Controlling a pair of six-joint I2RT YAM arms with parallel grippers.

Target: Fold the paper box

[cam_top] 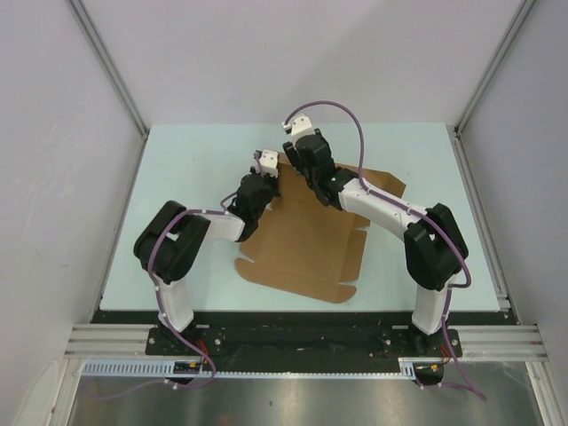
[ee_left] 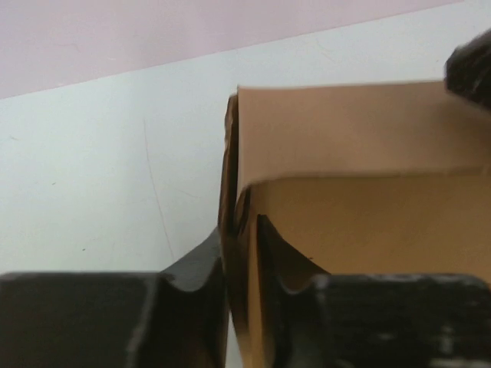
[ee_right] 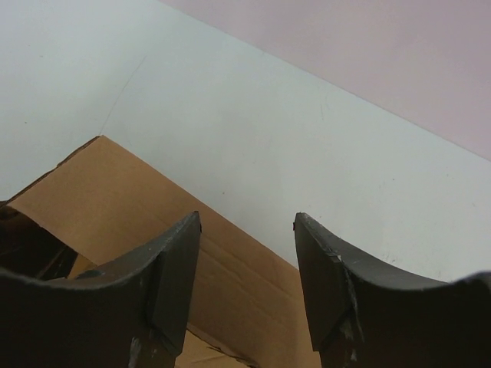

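"Cardboard sits between my left fingers (ee_left: 201, 268) right now," I call. "The left gripper (ee_left: 238, 239) straddles an upright flap of the paper box (ee_left: 368, 207). Jaws are narrow, and one pad is touching the flap's edge. Whether that's a real pinch or only contact, I cannot tell from here."

"And the other side?" asks my spotter.

"The right gripper (ee_right: 247, 224) hangs with its jaws well apart. Nothing is between them, and I can't see them touching anything. Just below those fingers lies another panel of the same box. Beyond its edge there's bare table (ee_right: 230, 115)."

"So what's the step?"

"My read is that I'm standing that flap up along its crease. To do it well I'd hold it low, near the crease, and swing it rather than drag it. The right fingers could press the panel down beside the fold so the sheet doesn't skate. Squeezing too hard would dent the edge."

"Where's the rest of it?"

"Outward from both grippers, back behind the wrists, the sheet lies flat on the table with its flaps and tabs spread. Most of the folding is not yet done."
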